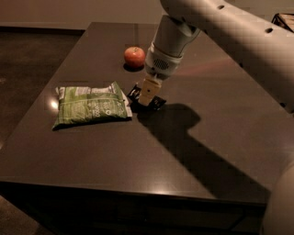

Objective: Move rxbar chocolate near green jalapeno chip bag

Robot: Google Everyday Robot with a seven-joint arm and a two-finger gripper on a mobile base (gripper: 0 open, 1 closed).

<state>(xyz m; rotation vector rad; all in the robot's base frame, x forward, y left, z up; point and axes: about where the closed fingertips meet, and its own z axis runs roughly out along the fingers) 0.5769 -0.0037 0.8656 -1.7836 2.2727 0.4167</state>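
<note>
A round red apple (134,56) sits on the far part of the dark, glossy surface (105,156), a little left of centre, with a small shadow at its base. The hand (147,97) hangs low, nearer and just right of the apple, not touching it. Dark floor (27,64) lies left of the surface, and a pale wall (69,11) runs along the far side.

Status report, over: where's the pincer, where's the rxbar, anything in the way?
Pincer low, opening at rxbar chocolate. Bar close beside green jalapeno chip bag. Apple farther back, not in the way.
</note>
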